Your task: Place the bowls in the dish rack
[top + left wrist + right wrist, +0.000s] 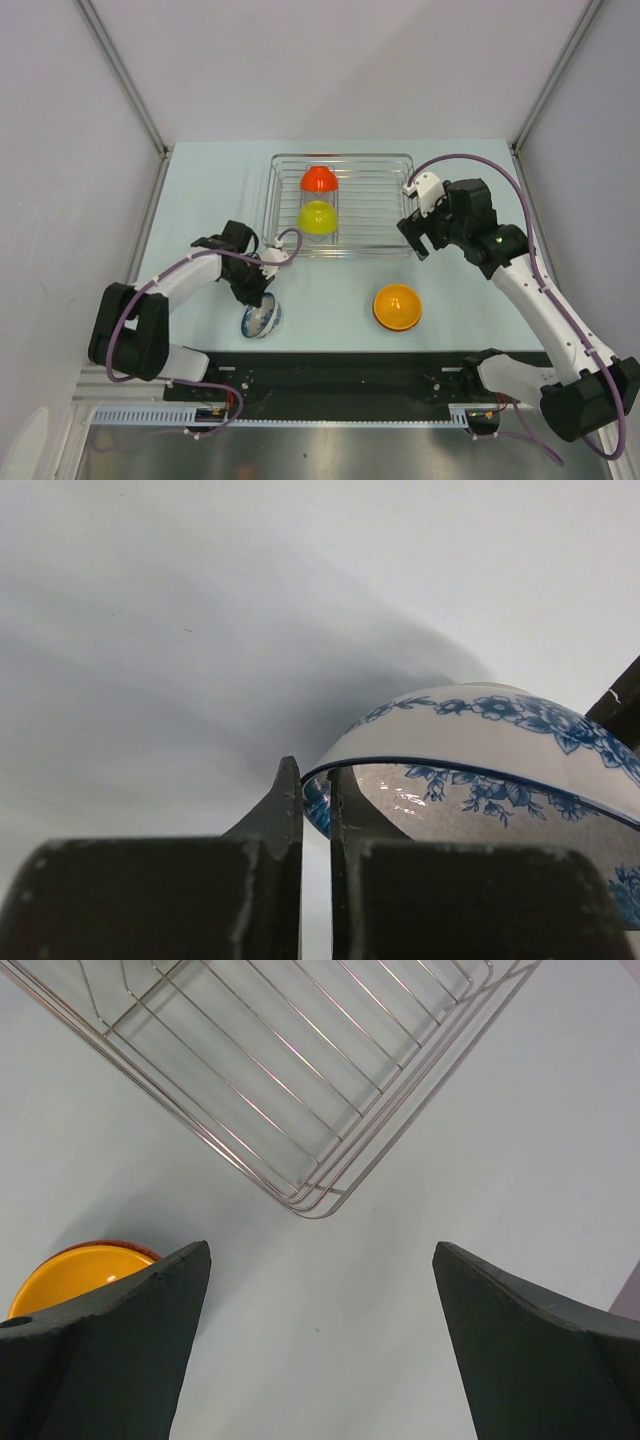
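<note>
Your left gripper [315,778] is closed to a narrow pinch on the rim of the blue-and-white bowl [480,735], one finger inside and one outside. The bowl appears to sit on the table off the front-left corner of the dish rack [400,200]. That hold is thin and off to one side of a glazed bowl, so I'd expect it to swing or slip out once you lift. Carry it low and it could catch the rack's front wall, or knock the yellow bowl [317,216] and red bowl [318,179] already in the rack's middle. Your right gripper [320,1260] is spread wide and holds nothing just off the rack's front-right corner, with the orange bowl [397,306] on the table in front of the rack. Move both arms toward the rack together and they may crowd each other.
</note>
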Controlling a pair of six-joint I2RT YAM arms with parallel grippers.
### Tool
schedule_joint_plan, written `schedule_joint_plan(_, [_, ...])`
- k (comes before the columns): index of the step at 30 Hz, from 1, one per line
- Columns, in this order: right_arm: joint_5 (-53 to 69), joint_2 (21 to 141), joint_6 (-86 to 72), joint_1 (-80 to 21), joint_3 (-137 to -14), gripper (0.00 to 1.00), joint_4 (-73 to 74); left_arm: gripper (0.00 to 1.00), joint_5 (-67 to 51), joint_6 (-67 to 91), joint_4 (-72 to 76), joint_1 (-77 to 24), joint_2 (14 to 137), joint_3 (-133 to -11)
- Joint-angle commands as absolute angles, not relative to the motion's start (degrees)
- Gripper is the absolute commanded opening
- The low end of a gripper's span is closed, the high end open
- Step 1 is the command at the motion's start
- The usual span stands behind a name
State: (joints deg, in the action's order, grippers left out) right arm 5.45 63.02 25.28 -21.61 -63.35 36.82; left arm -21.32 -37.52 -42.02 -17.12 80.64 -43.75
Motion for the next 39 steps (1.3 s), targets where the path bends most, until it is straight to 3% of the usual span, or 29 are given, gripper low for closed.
schedule_joint_plan(1, [5.7,62.5,24.4,-21.4,-63.3,1.0,35.5,0.0,-20.9,-38.8,-38.5,-17.7,81.1,-41.3])
schedule_joint_plan(20, [11.6,66.0,22.9,-21.4,-68.8,1.0,37.6,0.0,-22.8,-30.3,-48.6,-17.7,67.0,-54.8])
schedule_joint_plan(33, [18.5,71.2,19.2,-24.5,-75.0,1.0,37.9,0.0,-29.7,-26.2,-54.9,-17.8,70.2,-71.8])
schedule_joint_plan(39, [23.0,75.9,12.6,-25.0,-81.4,0.99,34.7,0.0,-31.2,-17.1,-48.6,-19.4,76.6,-82.6])
